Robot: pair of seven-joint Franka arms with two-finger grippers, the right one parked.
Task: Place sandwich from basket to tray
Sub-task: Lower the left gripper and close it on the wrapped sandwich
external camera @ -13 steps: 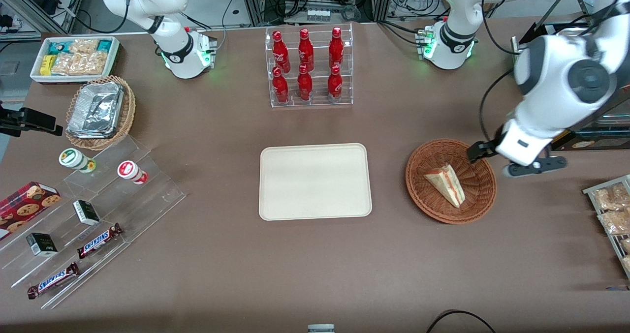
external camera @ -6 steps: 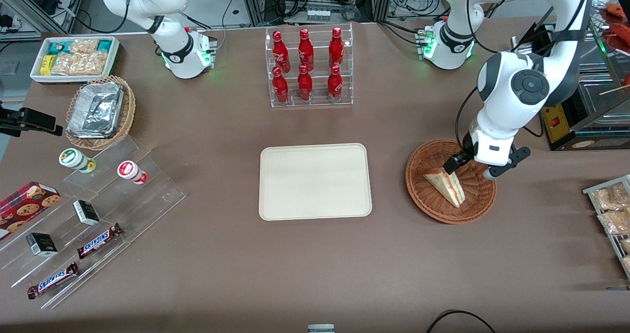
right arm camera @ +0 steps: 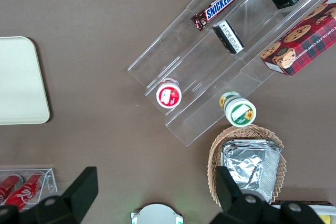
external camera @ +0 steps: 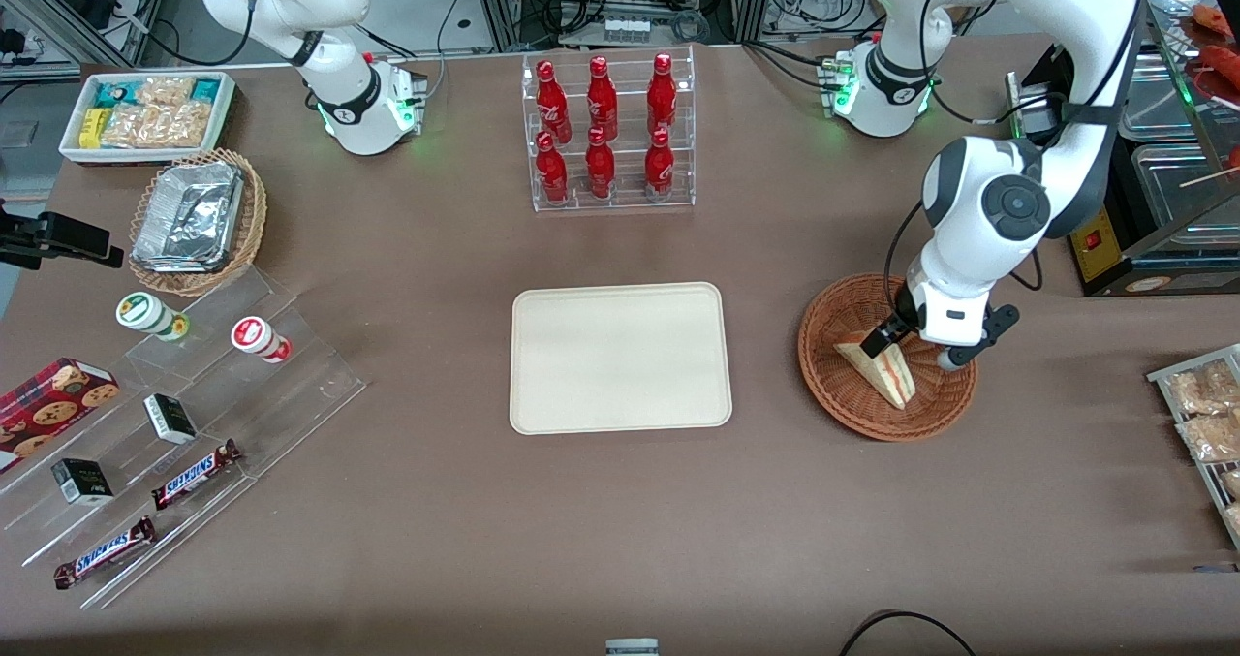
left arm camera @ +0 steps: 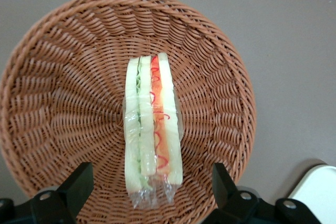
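The sandwich [external camera: 893, 377], a clear-wrapped wedge of pale bread with red and green filling, lies in the round reddish-brown basket [external camera: 852, 420]. My gripper [external camera: 906, 343] hangs low over the basket, open, its two black fingers straddling the sandwich's end that is farther from the front camera. The wrist view shows the sandwich [left arm camera: 152, 129] on edge in the basket [left arm camera: 63, 77], with the gripper [left arm camera: 149, 187] wide open around its wrapped end and not touching it. The cream tray [external camera: 620, 358] lies flat and bare beside the basket, toward the parked arm's end.
A clear rack of red bottles [external camera: 608, 133] stands farther from the front camera than the tray. A metal display case [external camera: 1153, 210] and a rack of snack packets [external camera: 1201, 414] sit at the working arm's end. Acrylic steps with snacks [external camera: 194, 423] lie toward the parked arm's end.
My arm has swung in from the basket's outer rim and come down. The gripper now sits over the sandwich, still open. The sandwich has not moved.
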